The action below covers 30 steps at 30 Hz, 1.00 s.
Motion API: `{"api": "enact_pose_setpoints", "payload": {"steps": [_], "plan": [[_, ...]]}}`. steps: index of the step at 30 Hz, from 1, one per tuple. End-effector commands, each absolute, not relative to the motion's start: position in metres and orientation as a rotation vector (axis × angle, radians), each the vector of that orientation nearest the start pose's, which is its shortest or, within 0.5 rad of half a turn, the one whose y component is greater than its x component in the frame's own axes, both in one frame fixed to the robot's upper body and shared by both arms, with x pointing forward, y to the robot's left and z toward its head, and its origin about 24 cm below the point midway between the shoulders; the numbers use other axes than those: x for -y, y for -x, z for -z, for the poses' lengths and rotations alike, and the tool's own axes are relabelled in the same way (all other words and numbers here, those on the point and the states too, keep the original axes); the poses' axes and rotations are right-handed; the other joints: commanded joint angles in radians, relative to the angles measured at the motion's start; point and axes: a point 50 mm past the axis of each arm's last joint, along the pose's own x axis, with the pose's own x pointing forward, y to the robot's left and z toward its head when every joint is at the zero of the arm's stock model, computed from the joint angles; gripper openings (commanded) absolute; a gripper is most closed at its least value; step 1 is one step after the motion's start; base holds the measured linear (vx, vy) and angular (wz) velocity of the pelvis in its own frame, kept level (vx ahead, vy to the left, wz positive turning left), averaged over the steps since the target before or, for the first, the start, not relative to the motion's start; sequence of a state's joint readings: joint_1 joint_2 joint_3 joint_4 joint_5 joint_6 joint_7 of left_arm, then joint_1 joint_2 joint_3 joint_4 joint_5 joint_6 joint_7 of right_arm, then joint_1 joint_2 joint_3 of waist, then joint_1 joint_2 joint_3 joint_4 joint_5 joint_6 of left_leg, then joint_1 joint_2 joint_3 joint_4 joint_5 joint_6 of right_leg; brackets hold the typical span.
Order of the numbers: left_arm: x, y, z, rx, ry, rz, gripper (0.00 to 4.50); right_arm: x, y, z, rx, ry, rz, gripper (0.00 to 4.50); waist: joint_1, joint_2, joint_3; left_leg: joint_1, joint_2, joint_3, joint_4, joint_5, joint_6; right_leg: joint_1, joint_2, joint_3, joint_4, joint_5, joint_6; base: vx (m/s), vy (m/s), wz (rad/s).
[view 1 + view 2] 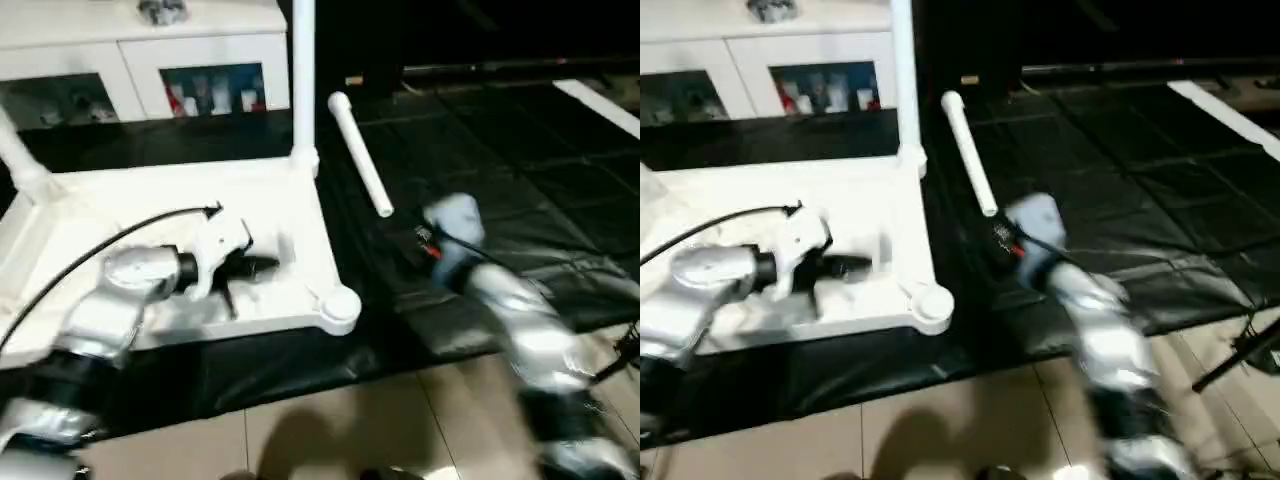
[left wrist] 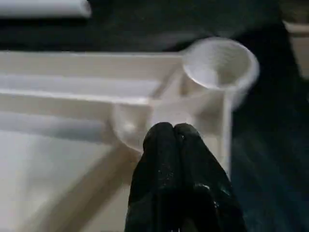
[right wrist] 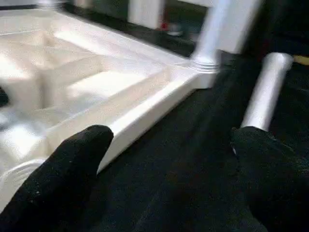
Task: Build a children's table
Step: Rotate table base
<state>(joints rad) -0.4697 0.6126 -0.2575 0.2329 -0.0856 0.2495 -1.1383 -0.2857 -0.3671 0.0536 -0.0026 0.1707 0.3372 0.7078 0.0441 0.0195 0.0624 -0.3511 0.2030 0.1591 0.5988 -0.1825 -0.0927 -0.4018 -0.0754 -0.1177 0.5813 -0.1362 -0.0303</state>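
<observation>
The white table top (image 1: 90, 215) lies upside down on a black mat, ribs facing up. One leg (image 1: 303, 80) stands in its far right corner socket and another leg (image 1: 20, 160) in the far left one. The near right socket (image 1: 340, 308) is empty. A loose leg (image 1: 360, 155) lies on the mat to the right of the top. My left gripper (image 2: 173, 128) is shut on nothing, hovering over the ribs just short of the empty socket (image 2: 219, 63). My right gripper (image 3: 171, 140) is open over the mat, just off the near end of the loose leg (image 3: 268, 92).
A white cabinet (image 1: 150, 60) with glass doors stands behind the table top. The black mat (image 1: 520, 160) stretches far to the right. Tiled floor (image 1: 330, 430) begins at the mat's near edge. A black cable (image 1: 90, 250) arcs over my left forearm.
</observation>
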Motion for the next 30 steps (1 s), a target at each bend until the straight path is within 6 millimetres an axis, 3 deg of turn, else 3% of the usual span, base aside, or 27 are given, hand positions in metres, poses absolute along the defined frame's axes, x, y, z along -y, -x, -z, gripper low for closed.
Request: {"api": "enact_pose_setpoints", "payload": {"steps": [1, 3, 7, 12, 16, 17, 18, 21, 24, 27, 29, 30], "plan": [[-0.183, -0.306, -0.081, -0.458, -0.582, 1.142, 0.03, 0.159, -0.277, -0.098, -0.175, 0.193, -0.902, 4.50, 0.001, 0.007, -0.062, 0.012, 0.011, -0.002, -0.074, -0.341, 0.042, 0.044, -0.058, 0.047, -0.104, -0.580, -0.045, 0.000, 0.000, 0.00], [-0.185, -0.312, -0.079, -0.465, -0.622, 1.095, 0.03, 0.162, -0.267, -0.099, -0.212, 0.227, -0.976, 4.50, 0.004, 0.009, -0.062, 0.009, 0.008, -0.004, -0.072, -0.333, 0.048, 0.047, -0.056, 0.040, -0.110, -0.597, -0.012, 0.000, 0.000, 0.00], [-0.188, -0.323, -0.077, -0.490, -0.693, 1.026, 0.03, 0.172, -0.252, -0.100, -0.292, 0.289, -1.052, 4.50, 0.003, 0.004, -0.062, 0.009, 0.004, -0.006, -0.067, -0.346, 0.052, 0.045, -0.054, 0.028, -0.123, -0.631, 0.010, 0.000, 0.000, 0.00], [-0.181, -0.331, -0.070, -0.533, -0.706, 1.025, 0.03, 0.179, -0.233, -0.106, -0.391, 0.293, -1.152, 4.50, 0.004, 0.007, -0.061, 0.008, -0.005, -0.007, -0.057, -0.345, 0.057, 0.045, -0.052, 0.009, -0.140, -0.676, 0.043, 0.000, 0.000, 0.00], [-0.180, -0.341, -0.067, -0.513, -0.736, 0.959, 0.03, 0.184, -0.235, -0.107, -0.404, 0.307, -1.095, 4.50, -0.005, 0.018, -0.063, 0.015, -0.001, -0.014, -0.056, -0.373, 0.062, 0.048, -0.053, -0.012, -0.150, -0.649, 0.038, 0.000, 0.000, 0.00], [-0.180, -0.345, -0.068, -0.492, -0.734, 0.929, 0.03, 0.185, -0.235, -0.108, -0.405, 0.294, -1.074, 4.50, -0.015, 0.028, -0.059, 0.026, 0.011, -0.022, -0.061, -0.428, 0.061, 0.052, -0.057, -0.031, -0.158, -0.632, 0.026, 0.000, 0.000, 0.00], [-0.180, -0.346, -0.069, -0.485, -0.730, 0.916, 0.03, 0.185, -0.236, -0.109, -0.405, 0.284, -1.069, 4.50, -0.020, 0.030, -0.059, 0.023, 0.013, -0.025, -0.064, -0.443, 0.059, 0.059, -0.057, -0.034, -0.158, -0.616, 0.024, 0.000, 0.000, 0.00], [-0.178, -0.352, -0.074, -0.446, -0.687, 0.883, 0.03, 0.185, -0.235, -0.111, -0.405, 0.241, -1.052, 4.50, -0.025, 0.030, -0.059, 0.028, 0.022, -0.033, -0.069, -0.487, 0.052, 0.068, -0.067, -0.046, -0.160, -0.587, 0.020, 0.000, 0.000, 0.00], [-0.177, -0.356, -0.081, -0.387, -0.628, 0.861, 0.03, 0.184, -0.239, -0.113, -0.370, 0.251, -1.012, 4.50, -0.031, 0.026, -0.060, 0.028, 0.012, -0.029, -0.060, -0.470, 0.039, 0.069, -0.075, -0.062, -0.168, -0.612, 0.042, 0.000, 0.000, 0.00], [-0.179, -0.359, -0.097, -0.258, -0.499, 0.797, 0.03, 0.182, -0.255, -0.122, -0.250, 0.185, -0.831, 4.50, -0.040, 0.035, -0.062, 0.019, 0.021, -0.037, -0.067, -0.475, 0.035, 0.075, -0.082, -0.063, -0.158, -0.573, 0.028, 0.000, 0.000, 0.00], [-0.180, -0.360, -0.101, -0.227, -0.457, 0.775, 0.03, 0.182, -0.257, -0.124, -0.229, 0.161, -0.799, 4.50, -0.044, 0.033, -0.065, 0.021, 0.025, -0.038, -0.069, -0.479, 0.029, 0.074, -0.086, -0.059, -0.152, -0.542, 0.011, 0.000, 0.000, 0.00], [-0.180, -0.360, -0.101, -0.227, -0.457, 0.775, 0.33, 0.182, -0.257, -0.124, -0.229, 0.161, -0.799, 4.50, -0.044, 0.034, -0.064, 0.021, 0.024, -0.036, -0.069, -0.475, 0.030, 0.071, -0.087, -0.053, -0.149, -0.535, 0.005, 0.000, 0.000, 0.00]]}}
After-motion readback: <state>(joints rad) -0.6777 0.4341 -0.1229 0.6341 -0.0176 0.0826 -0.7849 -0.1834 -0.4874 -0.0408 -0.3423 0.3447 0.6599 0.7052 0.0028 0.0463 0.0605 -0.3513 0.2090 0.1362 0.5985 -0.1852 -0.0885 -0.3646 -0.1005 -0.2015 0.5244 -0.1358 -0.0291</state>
